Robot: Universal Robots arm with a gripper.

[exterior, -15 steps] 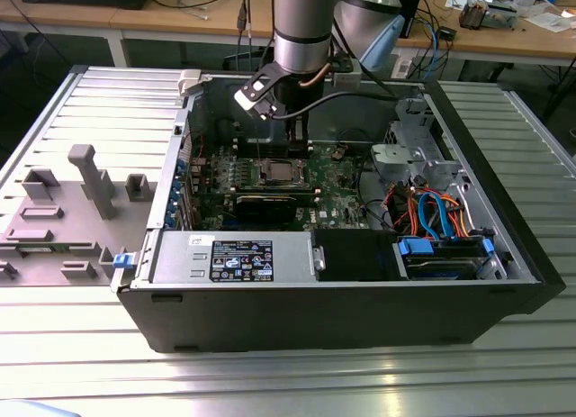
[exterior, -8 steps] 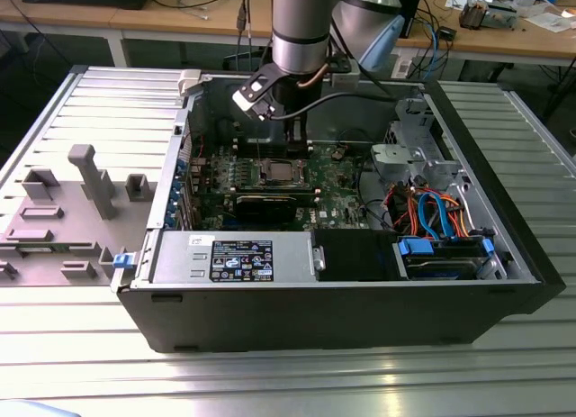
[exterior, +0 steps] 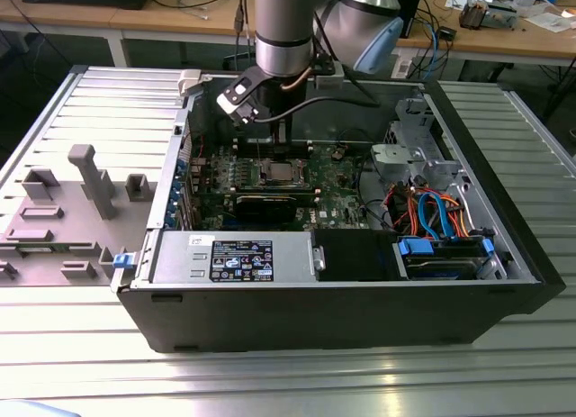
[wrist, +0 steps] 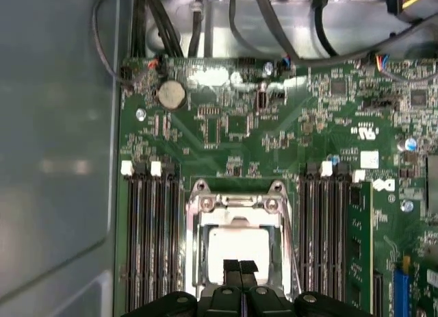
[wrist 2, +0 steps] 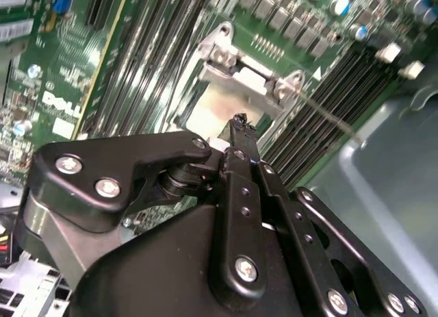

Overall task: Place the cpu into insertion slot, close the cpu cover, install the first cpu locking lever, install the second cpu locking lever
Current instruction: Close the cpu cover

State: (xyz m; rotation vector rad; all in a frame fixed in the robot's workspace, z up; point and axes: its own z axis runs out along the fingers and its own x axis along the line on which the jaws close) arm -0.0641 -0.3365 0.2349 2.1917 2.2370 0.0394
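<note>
The cpu [wrist: 238, 247] lies in the insertion slot [wrist: 196, 206] on the green board, its silver top showing through the window of the cpu cover [wrist: 239, 221], which lies flat over it. In the second wrist view the cpu [wrist 2: 209, 106] and the cpu cover [wrist 2: 236, 65] appear again. My gripper [wrist: 239, 266] hovers just above the chip's near edge, fingers shut together with nothing between them; its tip [wrist 2: 239, 124] looks like one narrow point. A thin locking lever [wrist 2: 328, 117] runs along the socket's side. In the exterior view my gripper [exterior: 272, 154] hangs inside the case over the socket [exterior: 282, 173].
Black memory slots [wrist: 147, 242] flank the socket on both sides. A long black graphics card [exterior: 273, 203], a power supply [exterior: 236, 257], a drive cage [exterior: 414, 156] and orange and blue cables [exterior: 432, 210] crowd the case. A grey fixture [exterior: 90, 178] stands outside it at the exterior view's left.
</note>
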